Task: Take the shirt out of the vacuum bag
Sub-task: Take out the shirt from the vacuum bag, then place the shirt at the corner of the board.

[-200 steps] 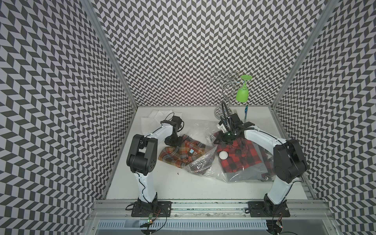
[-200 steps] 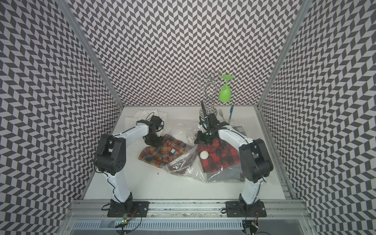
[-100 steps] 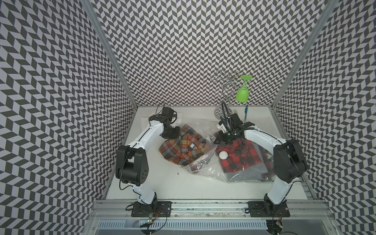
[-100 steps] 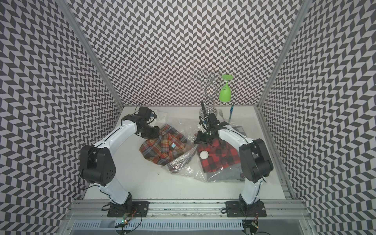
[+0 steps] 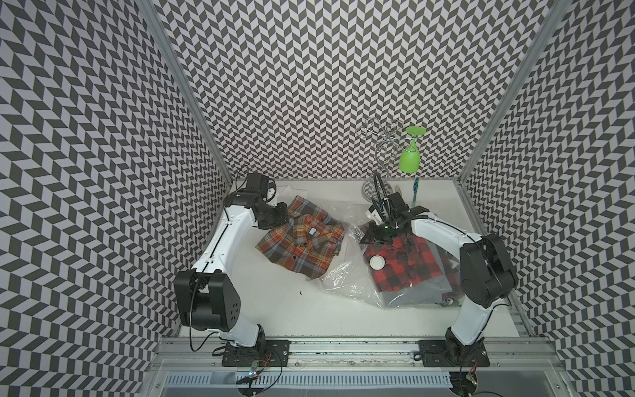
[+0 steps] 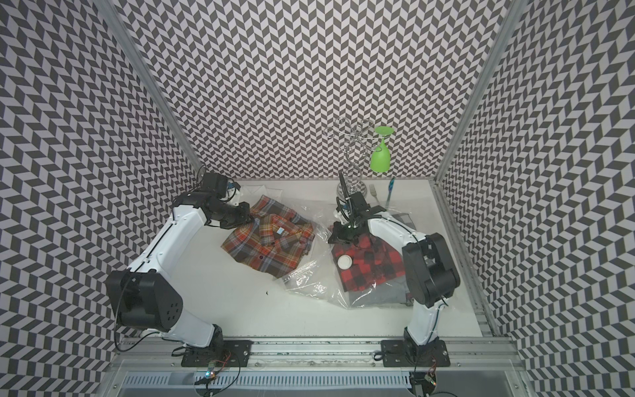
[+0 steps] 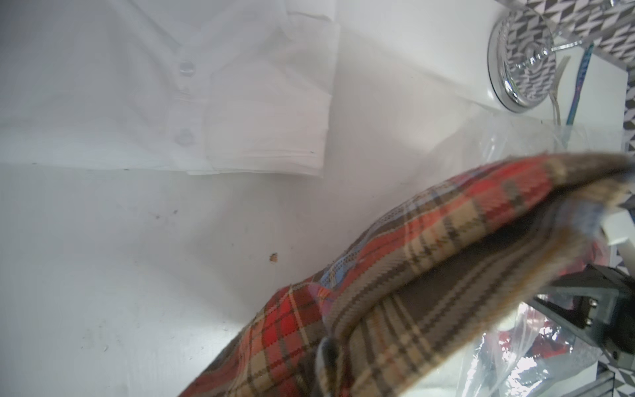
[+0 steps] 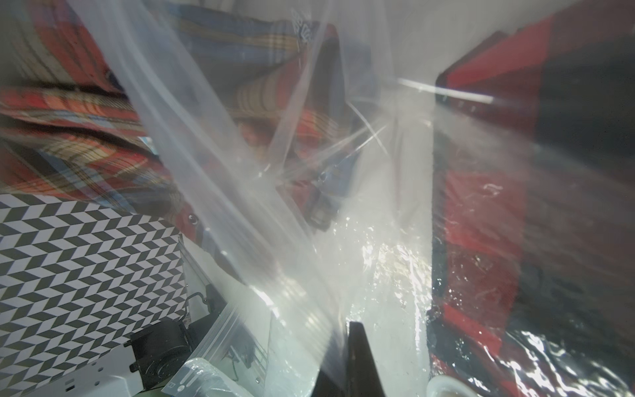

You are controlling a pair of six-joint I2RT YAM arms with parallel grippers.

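Shirt [image 5: 299, 240] lies mostly on the counter [image 5: 275, 309], left of the vacuum bag [image 5: 347, 285]. Its long axis runs from left fingers [image 5: 282, 211], clamped on its far corner, diagonally to the bag mouth, where the trailing hem touches. Right fingers [image 8: 359, 357] pinch the bag's far edge. Left arm nearer.

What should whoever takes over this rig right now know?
Left gripper: jaws shut on the far corner of the plaid shirt.
Right gripper: jaws shut on the far edge of the vacuum bag, holding it.
The plaid shirt lies on the table beside the bag, nearly all out. One corner sits at the bag's mouth; I cannot tell if they overlap. A red checked shirt is inside the bag.
Left to do: probably pull the plaid shirt clear, then release both.
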